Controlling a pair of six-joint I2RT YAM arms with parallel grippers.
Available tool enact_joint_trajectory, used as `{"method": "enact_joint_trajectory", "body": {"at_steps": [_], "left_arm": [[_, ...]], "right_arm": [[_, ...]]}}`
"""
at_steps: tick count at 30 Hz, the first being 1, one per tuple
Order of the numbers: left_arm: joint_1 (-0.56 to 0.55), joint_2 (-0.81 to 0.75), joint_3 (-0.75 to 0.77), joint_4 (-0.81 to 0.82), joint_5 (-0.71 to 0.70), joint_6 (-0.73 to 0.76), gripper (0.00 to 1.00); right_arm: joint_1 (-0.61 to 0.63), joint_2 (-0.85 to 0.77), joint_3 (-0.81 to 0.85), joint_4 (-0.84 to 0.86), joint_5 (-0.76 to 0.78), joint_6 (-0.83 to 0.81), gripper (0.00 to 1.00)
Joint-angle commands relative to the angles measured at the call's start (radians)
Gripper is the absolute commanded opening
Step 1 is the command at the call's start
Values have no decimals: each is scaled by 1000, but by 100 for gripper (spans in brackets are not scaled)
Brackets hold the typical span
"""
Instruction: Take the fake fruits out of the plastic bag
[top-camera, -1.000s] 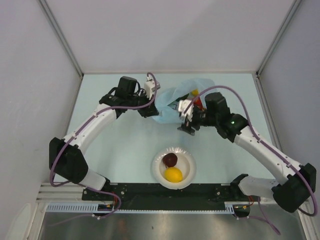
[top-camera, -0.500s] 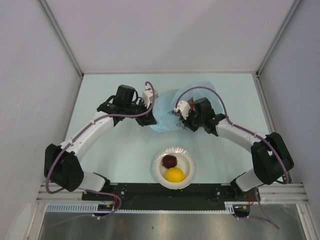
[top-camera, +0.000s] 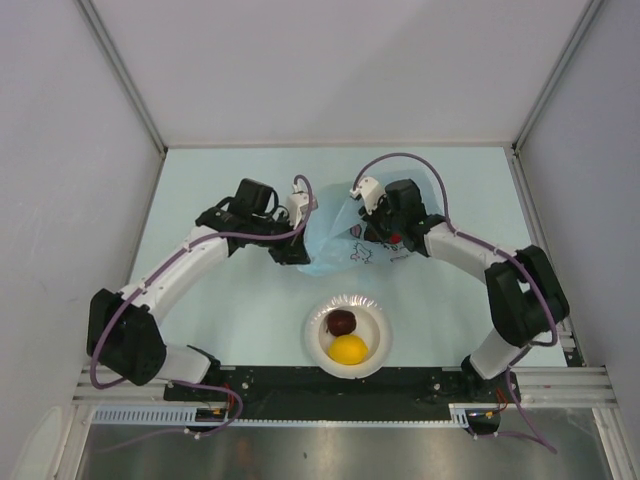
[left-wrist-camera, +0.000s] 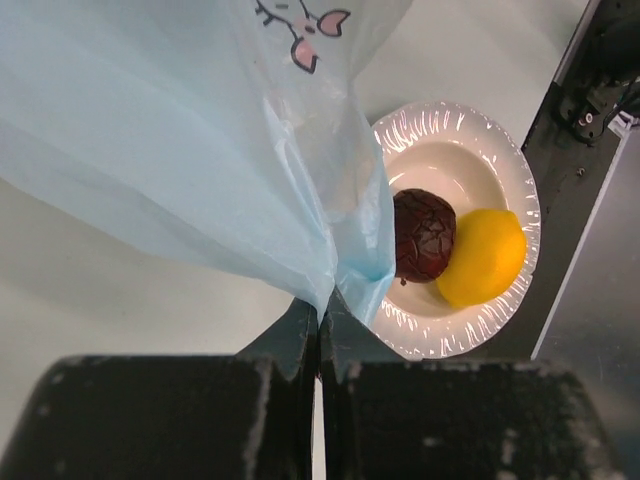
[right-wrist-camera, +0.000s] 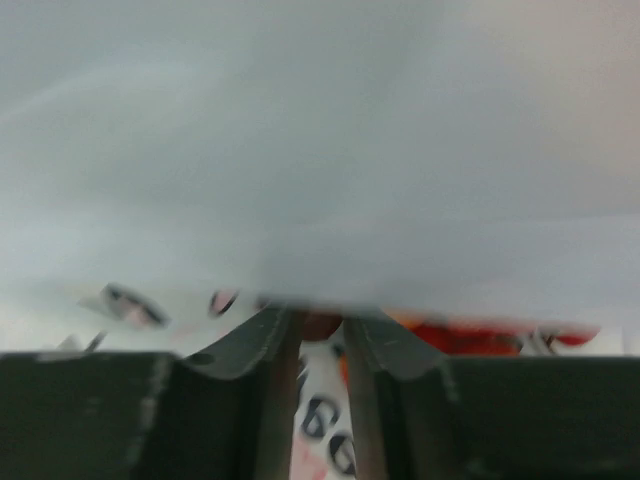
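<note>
Blue plastic bag (top-camera: 335, 245) stayed pinched in the left gripper (left-wrist-camera: 319, 316) mid-frame. Deeper inside it than before sat the right gripper (right-wrist-camera: 315, 325), its grip unclear.

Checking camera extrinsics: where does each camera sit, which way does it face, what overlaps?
Top external: overhead behind the robot, looking down at the table; left arm, right arm, bag, bowl.
Left wrist: on the left gripper, looking along its shut fingers past the pinched bag to the bowl.
Right wrist: on the right gripper, close against the bag; its fingers, the bag and red fruit inside show.
Shared: top and left wrist both show bowl, lemon, dark red fruit.
</note>
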Motion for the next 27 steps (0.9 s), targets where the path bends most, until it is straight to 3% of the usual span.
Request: {"method": "enact_joint_trajectory", "body": {"at_steps": [1,4,7,11,21,27], "left_arm": [[-5,23,101,-100,5,95,0],[-6,48,112,-114,-97,84,0],[-6,28,113,-112,-162,110,0],[-6,28,128,-106,-181,127,0],[-6,51,142,-81,-169,112,0],[-6,72,161,-71,-164,105,0]], "right_arm": [[-11,103,115,102,24,47,41],[-4,163,161,125,38,65,55],[-4,204,211,98,26,63,63],[4,226,247,-63,4,27,80],[-4,267,247,-228,50,-21,81],[-11,324,247,-202,71,-7,77]]}}
